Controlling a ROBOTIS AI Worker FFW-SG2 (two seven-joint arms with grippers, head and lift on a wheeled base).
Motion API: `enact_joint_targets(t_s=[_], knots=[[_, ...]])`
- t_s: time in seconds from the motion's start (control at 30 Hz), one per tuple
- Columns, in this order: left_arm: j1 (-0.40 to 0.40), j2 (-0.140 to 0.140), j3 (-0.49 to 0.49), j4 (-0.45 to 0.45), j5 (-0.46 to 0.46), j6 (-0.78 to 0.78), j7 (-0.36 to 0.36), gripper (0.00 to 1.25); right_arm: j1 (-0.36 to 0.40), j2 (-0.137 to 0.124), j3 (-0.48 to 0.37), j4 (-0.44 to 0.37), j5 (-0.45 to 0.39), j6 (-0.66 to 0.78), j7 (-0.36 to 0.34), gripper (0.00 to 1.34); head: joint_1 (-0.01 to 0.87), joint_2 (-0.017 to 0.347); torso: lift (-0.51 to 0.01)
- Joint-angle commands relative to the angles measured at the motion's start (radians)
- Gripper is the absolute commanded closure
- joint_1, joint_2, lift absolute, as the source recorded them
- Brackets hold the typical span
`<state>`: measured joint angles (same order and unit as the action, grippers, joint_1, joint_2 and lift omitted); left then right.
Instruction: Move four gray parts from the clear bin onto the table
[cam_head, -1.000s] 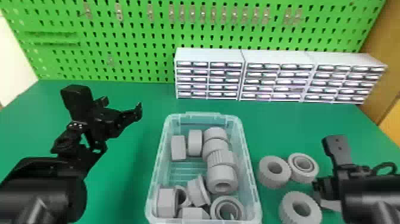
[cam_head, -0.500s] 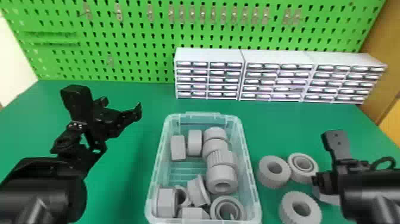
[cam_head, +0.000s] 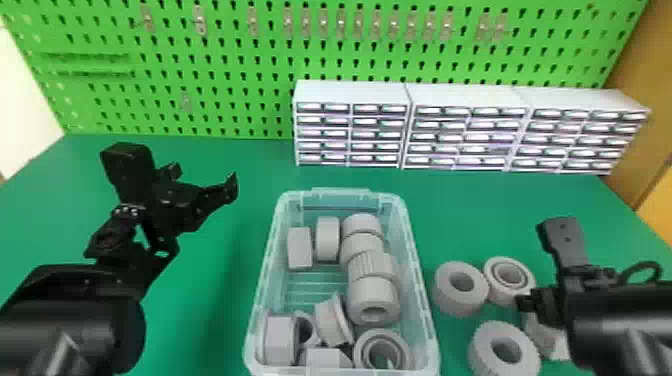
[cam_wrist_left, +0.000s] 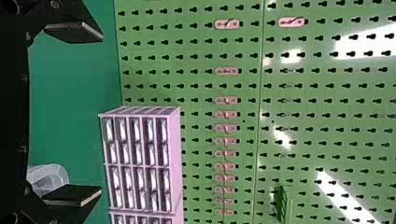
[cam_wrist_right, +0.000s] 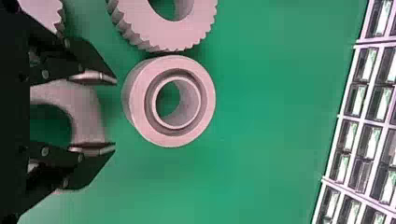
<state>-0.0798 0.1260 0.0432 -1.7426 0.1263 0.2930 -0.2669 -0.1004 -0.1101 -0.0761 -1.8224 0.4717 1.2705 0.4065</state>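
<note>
The clear bin (cam_head: 425, 320) holds several gray parts (cam_head: 372, 295). To its right, a gray ring (cam_head: 461, 289), a grooved ring (cam_head: 509, 281) and a toothed ring (cam_head: 505, 350) lie on the table. Beside them, my right gripper (cam_head: 525, 302) is over another gray part (cam_head: 547, 337), partly hidden by the arm. In the right wrist view, the right gripper (cam_wrist_right: 115, 114) has its fingers apart above that part (cam_wrist_right: 88, 114), near the grooved ring (cam_wrist_right: 205, 100). My left gripper (cam_head: 205, 177) is parked left of the bin; the left wrist view shows the left gripper (cam_wrist_left: 100, 114) open.
White drawer cabinets (cam_head: 465, 95) stand along the back of the green table (cam_head: 200, 320), before a green pegboard (cam_head: 240, 105). The bin's right wall lies close to the rings.
My right gripper has risen slightly, and the part beneath it shows more of itself at the toothed ring's side. The left arm has kept still.
</note>
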Motion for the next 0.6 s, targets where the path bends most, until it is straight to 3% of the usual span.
enact_joint_targets(t_s=[0.0, 0.57], knots=[[0.0, 0.0, 0.0, 0.0, 0.001, 0.0, 0.0, 0.14, 0.001, -0.002, 0.01, 0.002, 0.013, 0.0, 0.0, 0.46, 0.678, 0.034, -0.05], [0.0, 0.001, 0.003, 0.0, 0.003, 0.0, 0.0, 0.14, -0.004, -0.005, 0.021, 0.008, 0.022, -0.014, 0.0, 0.47, 0.678, 0.034, -0.05]])
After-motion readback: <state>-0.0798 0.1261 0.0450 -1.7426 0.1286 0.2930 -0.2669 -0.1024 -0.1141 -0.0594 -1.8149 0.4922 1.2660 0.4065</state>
